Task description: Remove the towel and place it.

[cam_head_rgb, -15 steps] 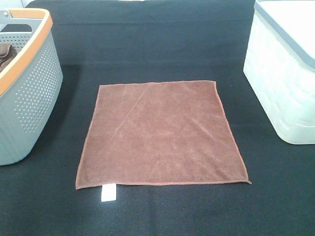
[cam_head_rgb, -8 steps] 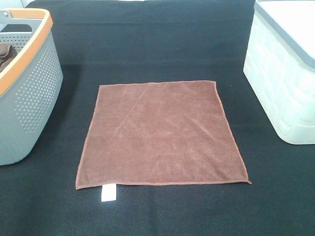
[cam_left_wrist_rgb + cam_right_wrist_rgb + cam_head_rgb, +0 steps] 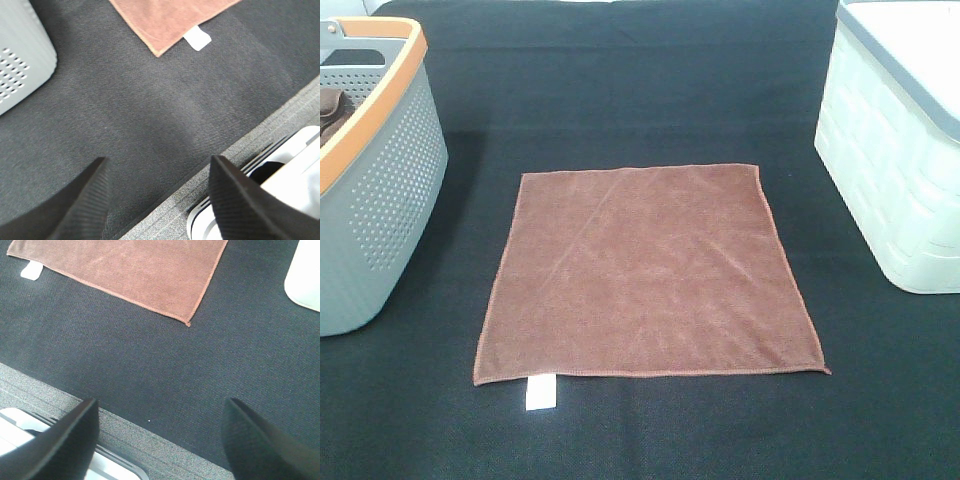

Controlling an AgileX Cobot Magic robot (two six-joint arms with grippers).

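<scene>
Start at the near edge of the table. Your left gripper (image 3: 157,200) hangs above the near-left part of the black cloth surface (image 3: 650,100), angled down and forward. Its two dark fingers (image 3: 90,200) stand spread apart with nothing between them. Below the left gripper you see the grey strip at the table's near edge and part of a white fixture (image 3: 280,190) beyond that edge.

Your right gripper (image 3: 160,440) hangs in a matching pose above the near-right part of the table. Its jaws are also spread wide and hold nothing. Neither gripper touches the towel (image 3: 645,270). Neither arm appears in the high exterior view.

The towel lies flat and fully spread on the black cloth, around the middle of the table and somewhat toward the near edge. Its sides run roughly parallel to the table edges. The small white tag (image 3: 539,393) sticks out from the near hem, just beside the near-left corner of the towel.

At the left edge of the table stands the grey perforated basket (image 3: 380,200) with an orange rim, apart from the towel. A dark brown item (image 3: 330,105) rests inside it; you cannot identify it. At the far-right stands a white lidded box (image 3: 895,160), also apart from the towel.
</scene>
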